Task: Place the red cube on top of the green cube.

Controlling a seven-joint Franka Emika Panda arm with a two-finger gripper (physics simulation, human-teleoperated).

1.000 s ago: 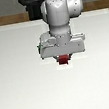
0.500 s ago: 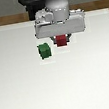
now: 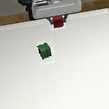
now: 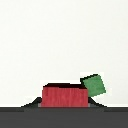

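Note:
The red cube [image 3: 59,22] is held in my gripper [image 3: 59,23], lifted well above the white table [image 3: 94,74] near its middle. The gripper is shut on it; only the cube's lower part shows under the grey hand. The green cube [image 3: 45,50] sits on the table, below and to the exterior view's left of the held cube, apart from it. In the wrist view the red cube [image 4: 64,95] sits between the fingers, and the green cube [image 4: 93,84] shows beyond it on the table.
A brown floor strip [image 3: 0,24] runs behind the table's far edge. The arm's grey body [image 3: 54,2] rises above the gripper.
The gripper has risen with the red cube, lifting it off the table and away from the green cube, which stayed where it was.

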